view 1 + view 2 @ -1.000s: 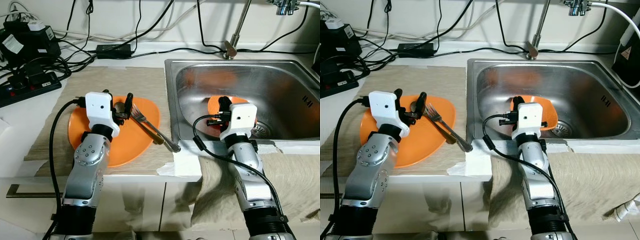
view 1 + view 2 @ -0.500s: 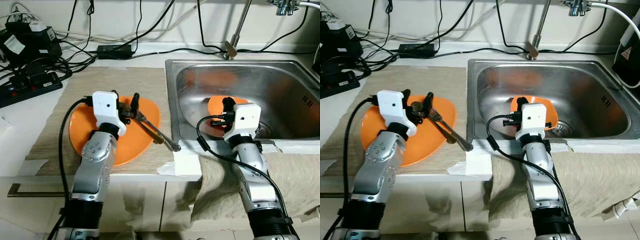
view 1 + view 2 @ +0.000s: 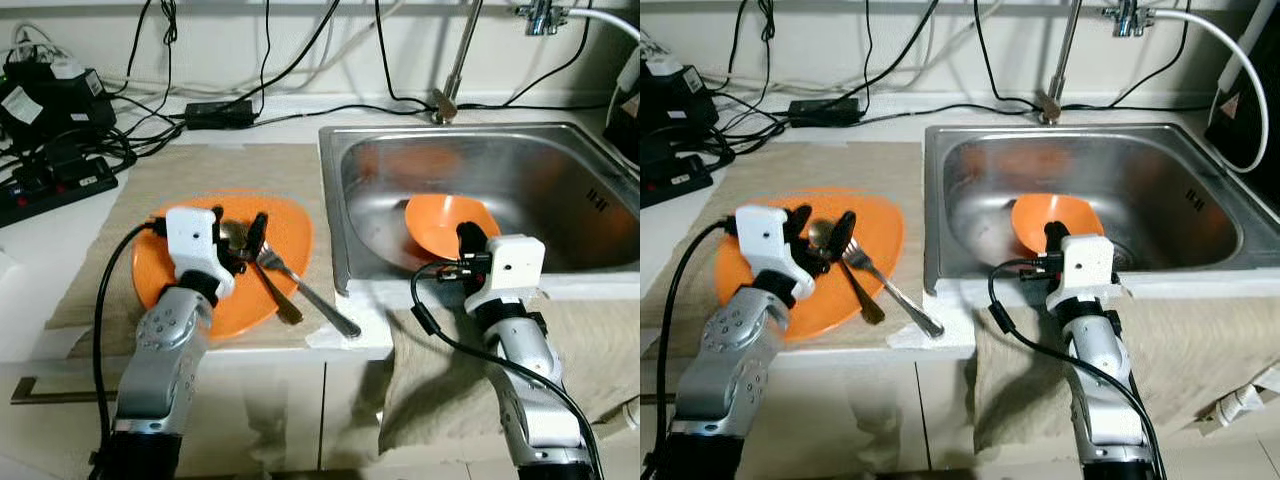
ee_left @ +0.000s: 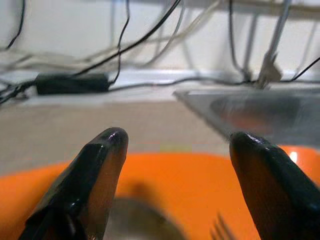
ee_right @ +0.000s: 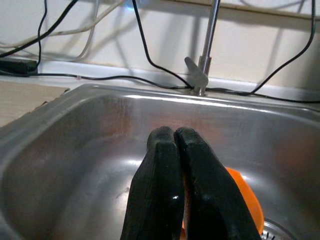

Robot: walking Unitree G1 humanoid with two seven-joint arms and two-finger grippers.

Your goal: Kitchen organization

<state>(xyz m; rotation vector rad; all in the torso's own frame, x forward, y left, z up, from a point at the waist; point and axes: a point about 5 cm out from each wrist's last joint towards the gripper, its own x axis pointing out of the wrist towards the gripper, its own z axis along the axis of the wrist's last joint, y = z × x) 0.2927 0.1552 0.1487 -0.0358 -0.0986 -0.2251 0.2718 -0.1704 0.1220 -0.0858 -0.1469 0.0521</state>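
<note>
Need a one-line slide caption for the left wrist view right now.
Open left hand hovering over the orange plate, spoon and fork below.

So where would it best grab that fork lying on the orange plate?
Probably by the handle of the fork, from above. The tines rest on the orange plate beside the spoon, but the handle sticks out past the rim over the mat, clear of both. The left gripper, jaws open, hovers over the tine end.

An orange plate (image 3: 288, 228) lies under the black-fingered left gripper (image 3: 238, 240), an orange bowl (image 3: 445, 218) (glossy) just beyond the right gripper (image 5: 176, 150), inside a silver sink (image 3: 540, 165).
</note>
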